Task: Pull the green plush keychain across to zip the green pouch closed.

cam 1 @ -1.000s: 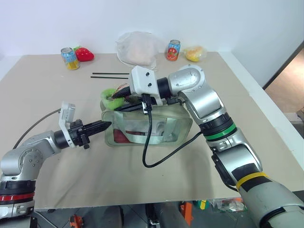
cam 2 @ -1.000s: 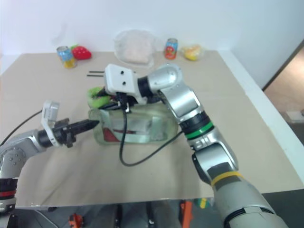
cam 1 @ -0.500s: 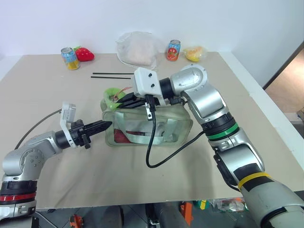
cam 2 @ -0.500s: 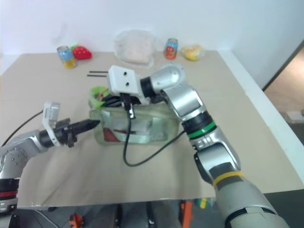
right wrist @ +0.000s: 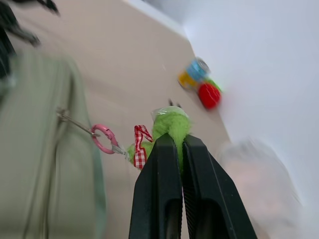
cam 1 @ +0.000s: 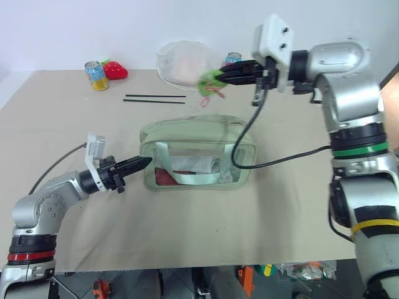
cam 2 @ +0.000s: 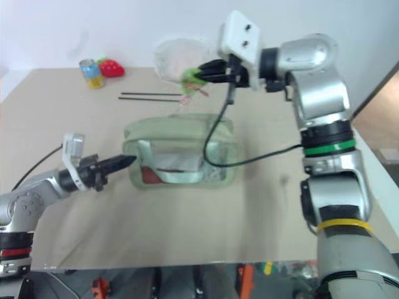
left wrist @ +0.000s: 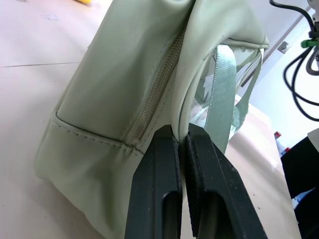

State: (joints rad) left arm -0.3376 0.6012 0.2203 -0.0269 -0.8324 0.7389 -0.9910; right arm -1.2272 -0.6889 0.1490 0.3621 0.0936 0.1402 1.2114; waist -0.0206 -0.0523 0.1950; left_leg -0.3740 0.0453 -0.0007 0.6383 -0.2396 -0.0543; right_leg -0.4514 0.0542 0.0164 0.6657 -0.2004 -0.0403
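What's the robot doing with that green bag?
It is zipping it up. The left claw is shut on one end of the green pouch, which sits on the table. The right claw is shut on the green plush keychain and holds it up in the air above the far side of the pouch. A thin link runs from the keychain back to the pouch.
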